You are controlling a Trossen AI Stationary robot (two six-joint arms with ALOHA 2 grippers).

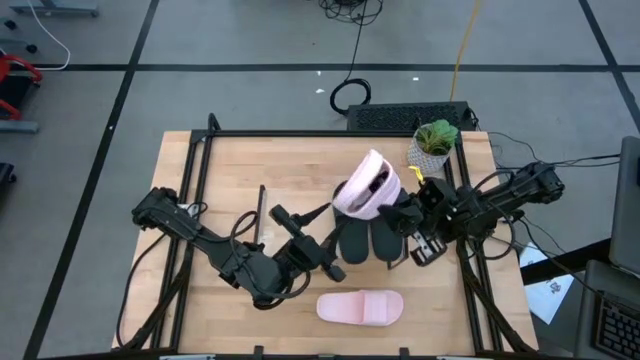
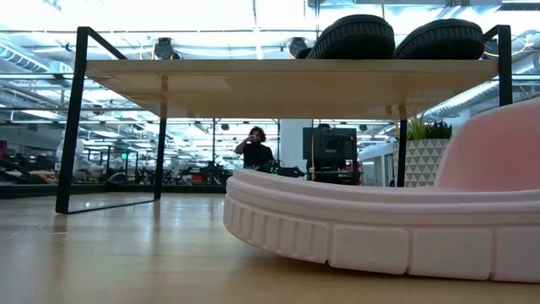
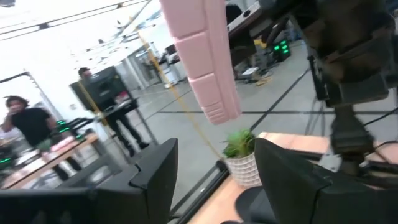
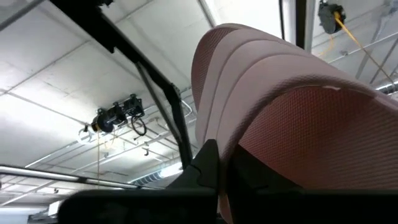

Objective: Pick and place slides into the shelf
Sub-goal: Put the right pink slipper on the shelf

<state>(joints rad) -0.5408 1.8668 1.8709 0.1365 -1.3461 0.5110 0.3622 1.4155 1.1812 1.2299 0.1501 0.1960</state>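
Observation:
Two black slides (image 1: 365,240) lie side by side on the shelf's wooden top (image 2: 253,80), at its right part (image 2: 396,38). One pink slide (image 1: 360,307) rests sole-down on the table near the near edge, filling the low view's foreground (image 2: 380,228). My right gripper (image 1: 405,212) is shut on the other pink slide (image 1: 368,185), raised over the black pair. My left gripper (image 1: 328,262) hovers open just left of the black slides, touching nothing. Its fingers stand half open (image 3: 214,186), and the held pink slide (image 3: 202,56) hangs above them. My right gripper holds the pink slide at its strap side (image 4: 298,118), coming from the table's right. Both dark fingers show, one on each side of the strap's edge. The slide is lifted clear and tipped on its side, its opening facing up.
A potted plant (image 1: 435,145) stands at the table's far right, close behind the right arm. A black keyboard-like slab (image 1: 405,115) lies beyond the far edge. The shelf's black legs (image 2: 72,118) stand on the table. A person (image 2: 253,148) is far off in the room.

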